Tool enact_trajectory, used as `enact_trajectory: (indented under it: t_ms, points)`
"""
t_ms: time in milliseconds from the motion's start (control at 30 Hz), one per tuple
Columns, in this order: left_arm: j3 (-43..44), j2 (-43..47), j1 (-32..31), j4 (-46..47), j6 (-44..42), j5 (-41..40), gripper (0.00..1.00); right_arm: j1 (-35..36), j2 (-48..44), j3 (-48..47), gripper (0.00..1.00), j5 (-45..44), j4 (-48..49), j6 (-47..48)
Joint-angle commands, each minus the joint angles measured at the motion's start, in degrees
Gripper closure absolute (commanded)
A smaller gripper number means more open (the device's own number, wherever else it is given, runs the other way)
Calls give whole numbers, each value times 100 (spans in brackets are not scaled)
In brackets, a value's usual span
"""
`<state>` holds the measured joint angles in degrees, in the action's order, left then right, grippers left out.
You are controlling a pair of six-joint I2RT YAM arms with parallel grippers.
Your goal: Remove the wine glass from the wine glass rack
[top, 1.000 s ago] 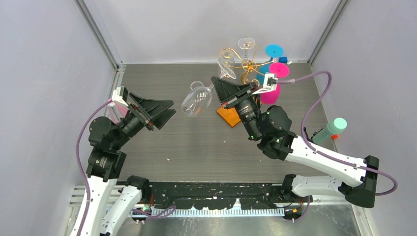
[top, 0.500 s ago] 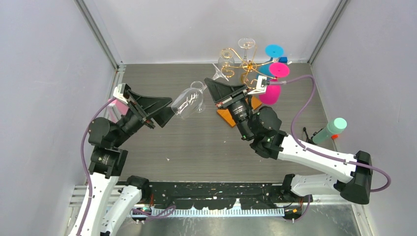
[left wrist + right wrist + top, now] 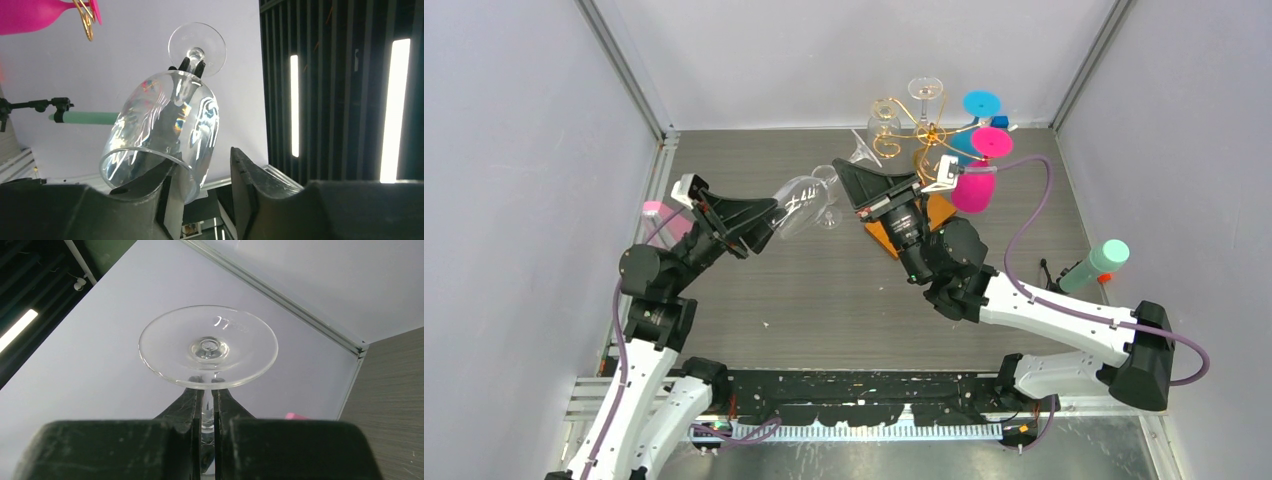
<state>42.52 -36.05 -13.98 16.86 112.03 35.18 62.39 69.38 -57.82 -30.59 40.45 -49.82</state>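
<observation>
A clear wine glass (image 3: 801, 204) hangs in the air, tilted, off the gold wire rack (image 3: 921, 127) with its orange base (image 3: 887, 238). My right gripper (image 3: 848, 176) is shut on its stem just under the foot (image 3: 207, 345), as the right wrist view (image 3: 207, 390) shows. My left gripper (image 3: 762, 222) is open at the bowl's rim. In the left wrist view (image 3: 201, 161) one finger (image 3: 150, 182) sits inside the bowl (image 3: 165, 125) and the other stands outside, apart from the glass wall.
The rack still holds a clear glass (image 3: 925, 90), a blue glass (image 3: 981, 103) and a pink glass (image 3: 973, 190). A green bottle (image 3: 1094, 265) stands at the right wall. A pink object (image 3: 656, 211) sits by the left wall.
My right gripper carried the glass left, away from the rack. My left gripper stayed about in place as the bowl came to it, and one finger now sits inside the rim.
</observation>
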Motion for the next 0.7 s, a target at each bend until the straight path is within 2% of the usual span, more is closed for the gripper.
enact_trajectory:
  t_ms: [0,133,233,433,500,533,667]
  points:
    - [101,-4,-26,737,152,-13,68,10,-11,-2,100,-92,321,-290]
    - [129,-13,-26,711,51,-10,82,10,-19,-12,100,-72,269,-361]
    - [162,19,-26,584,-92,-44,98,9,-40,5,100,-58,248,-369]
    - [344,21,-26,136,-618,-47,100,10,-110,-1,99,4,244,-267]
    - [391,-17,-26,90,-766,-54,100,10,-142,-1,90,46,244,-227]
    - [415,-42,-26,89,-838,-53,100,10,-157,-1,79,63,244,-211]
    - [548,-210,-18,49,-1206,-81,100,3,-242,11,51,145,232,-87]
